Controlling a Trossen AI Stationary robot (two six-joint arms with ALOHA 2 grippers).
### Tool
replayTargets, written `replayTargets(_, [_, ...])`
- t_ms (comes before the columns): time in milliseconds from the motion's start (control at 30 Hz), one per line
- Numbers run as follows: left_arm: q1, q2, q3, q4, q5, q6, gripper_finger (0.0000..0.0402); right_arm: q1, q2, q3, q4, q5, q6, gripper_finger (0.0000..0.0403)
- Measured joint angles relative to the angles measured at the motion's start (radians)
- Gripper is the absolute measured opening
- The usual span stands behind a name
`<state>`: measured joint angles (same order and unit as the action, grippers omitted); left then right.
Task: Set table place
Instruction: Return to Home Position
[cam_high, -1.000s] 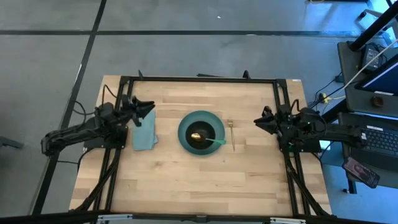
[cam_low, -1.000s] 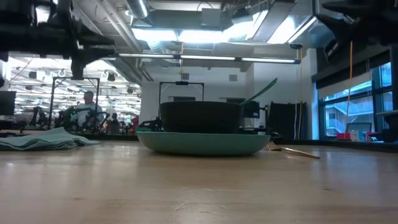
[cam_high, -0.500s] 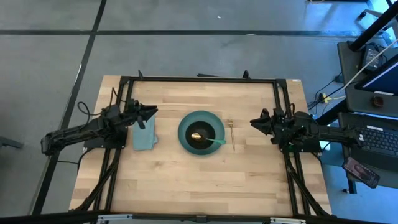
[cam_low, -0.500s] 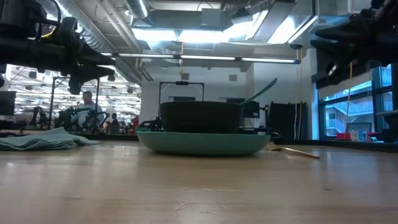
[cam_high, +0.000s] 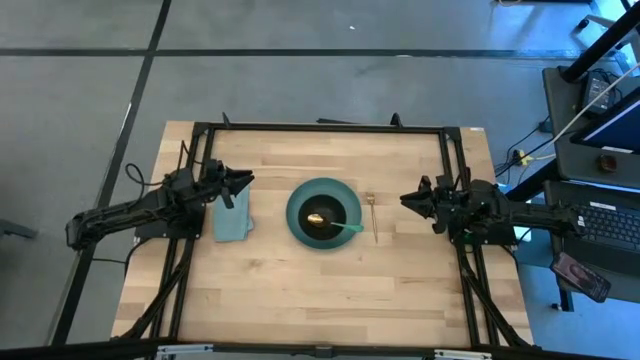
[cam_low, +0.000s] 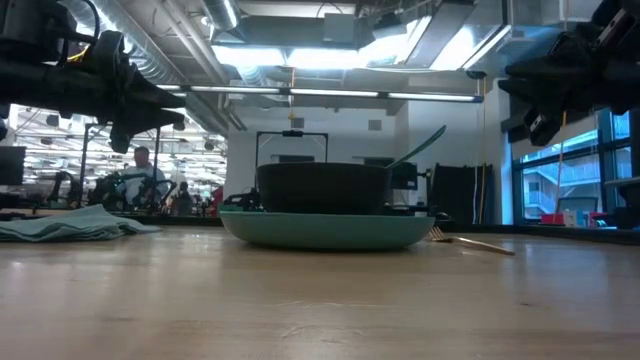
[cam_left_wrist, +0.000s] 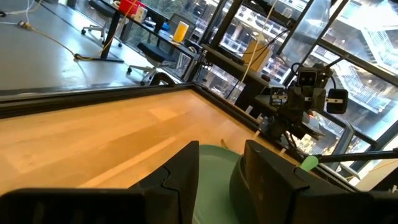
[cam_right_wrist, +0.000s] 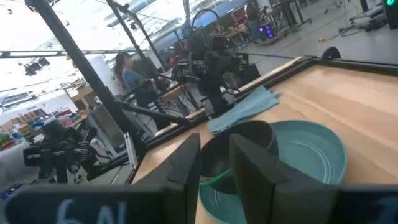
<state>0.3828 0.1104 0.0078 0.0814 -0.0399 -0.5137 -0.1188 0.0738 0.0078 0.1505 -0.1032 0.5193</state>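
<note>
The high camera looks straight down on the whole worktop (cam_high: 300, 285), the low one skims level across it, and both wrist cameras closely face the plate (cam_right_wrist: 317, 152).

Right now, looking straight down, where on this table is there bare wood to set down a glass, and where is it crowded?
Bare wood lies between the plate and each long edge of the table. Crowded: the middle band, napkin, plate, fork, with left gripper and right gripper above its ends.
</note>
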Motion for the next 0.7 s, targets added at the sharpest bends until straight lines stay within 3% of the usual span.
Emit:
replayTargets(333, [-0.013,0.000,0.000,0.000,-0.002,0.000,0.0121,-0.001,0.000,0.001,-0.016,0.000,0.000,0.0091])
replayTargets(700, [-0.192,0.000,0.000,0.001,0.000,0.000,0.0121,-0.001,0.002,0.002,-0.121,0.005,-0.002,0.0091])
